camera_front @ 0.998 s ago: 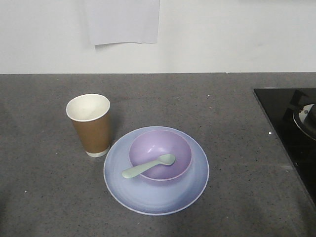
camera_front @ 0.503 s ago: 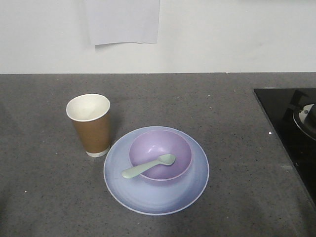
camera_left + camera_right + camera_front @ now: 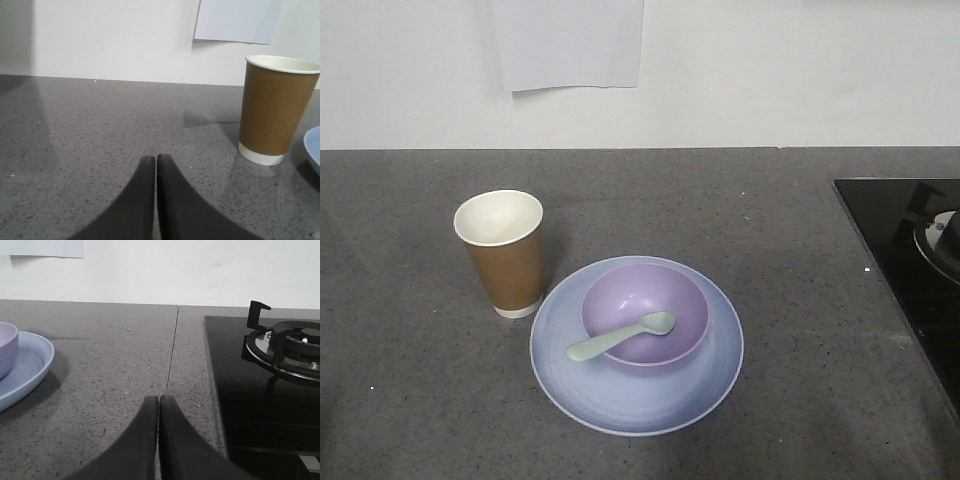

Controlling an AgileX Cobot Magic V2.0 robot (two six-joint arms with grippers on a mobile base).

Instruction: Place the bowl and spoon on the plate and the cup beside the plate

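Nothing has shifted on the grey speckled worktop (image 3: 800, 400) over the last second, so the arrangement looks finished. The lavender-purple plastic bowl (image 3: 645, 312) sits on the round pale blue-lilac plate (image 3: 636, 400), with the small mint-green plastic spoon (image 3: 620, 337) resting in the bowl. The tall brown paper cup (image 3: 276, 107) stands ahead-right of the left tool (image 3: 155, 161), just beside the plate. Both tools are pressed together and empty; the plate lies ahead-left of the right tool (image 3: 159, 401).

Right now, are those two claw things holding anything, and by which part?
Nothing. The left gripper and right gripper are both shut on nothing, low over the counter.
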